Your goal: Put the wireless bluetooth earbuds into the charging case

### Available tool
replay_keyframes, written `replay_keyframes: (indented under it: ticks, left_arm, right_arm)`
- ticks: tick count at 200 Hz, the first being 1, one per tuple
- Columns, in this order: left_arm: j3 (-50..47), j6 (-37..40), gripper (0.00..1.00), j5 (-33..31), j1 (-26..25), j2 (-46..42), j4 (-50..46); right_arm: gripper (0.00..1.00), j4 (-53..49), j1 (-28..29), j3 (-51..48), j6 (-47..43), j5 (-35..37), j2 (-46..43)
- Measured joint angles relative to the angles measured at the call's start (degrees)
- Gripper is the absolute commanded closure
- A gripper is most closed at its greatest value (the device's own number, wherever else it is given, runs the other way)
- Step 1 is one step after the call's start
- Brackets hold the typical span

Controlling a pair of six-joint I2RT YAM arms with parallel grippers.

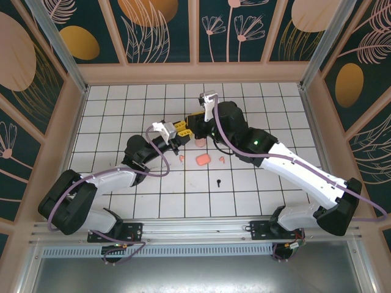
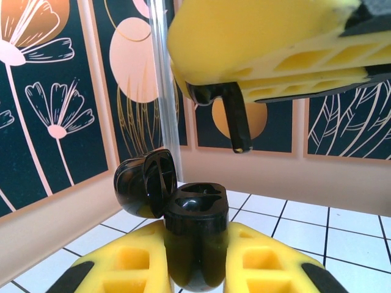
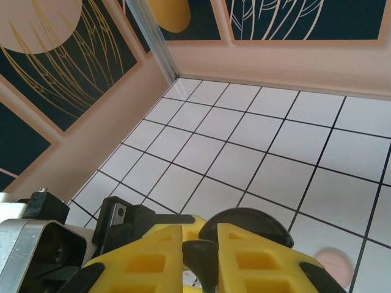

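The black earbud [image 2: 236, 116] hangs stem-down, nearly upright, just above the black case [image 2: 197, 210] and a little right of its open sockets, not touching. The right claw [image 3: 200, 247] pinches the bud's head. The left claw [image 2: 195, 271] is pressed onto the case, whose lid is swung left. Both meet above the middle of the desk [image 1: 275, 110]. I reckon the bud needs a small shift left, then a straight drop.

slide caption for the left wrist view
Open glossy black charging case upright in the left gripper, black stemmed earbud held above it by the right gripper.
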Motion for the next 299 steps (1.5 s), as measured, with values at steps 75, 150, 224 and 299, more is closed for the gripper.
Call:
replay_keyframes:
  ticks: [75,150,224,299]
  left_arm:
    - [0.0,-0.9,1.0,1.1,-0.1,-1.6,0.3]
    - [0.0,-1.1,1.0,1.4,-0.4,-1.7,-0.2]
    - [0.2,-1.1,1.0,1.5,-0.4,-1.7,-1.2]
    - [0.3,-1.1,1.0,1.5,-0.8,-1.7,-2.3]
  right_arm:
    - [0.84,0.9,-0.7,-1.2,0.0,0.0,0.0]
    - [0.84,1.5,-1.7,-1.9,0.0,-0.3,0.0]
    - [0.86,2.3,-1.7,-2.7,0.1,-2.2,-0.1]
    - [0.87,2.5,-1.7,-5.3,1.0,-2.4,-1.6]
